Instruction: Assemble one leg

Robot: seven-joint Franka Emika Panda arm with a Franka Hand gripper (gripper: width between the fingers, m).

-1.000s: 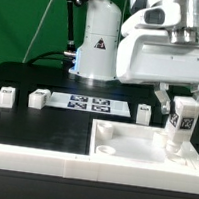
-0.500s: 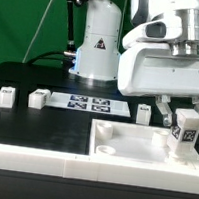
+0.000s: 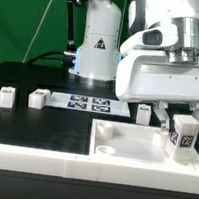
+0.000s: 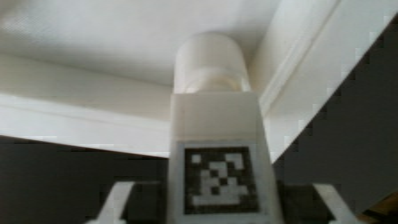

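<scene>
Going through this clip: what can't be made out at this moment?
1. Whether the leg touches the panel: exterior view too small, wrist view blocked by the leg itself.
2. The panel's right end: cut off by the exterior view's edge.
3. Tags on the loose legs: too small, exterior view.

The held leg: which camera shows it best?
The wrist view: the leg fills the frame, its tag and round end plain. The exterior view shows it small, in the gripper, near that view's right edge.

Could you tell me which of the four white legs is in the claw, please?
The leg at the exterior view's far right, upright in the claw over the white panel; the other three lie on the black table.
</scene>
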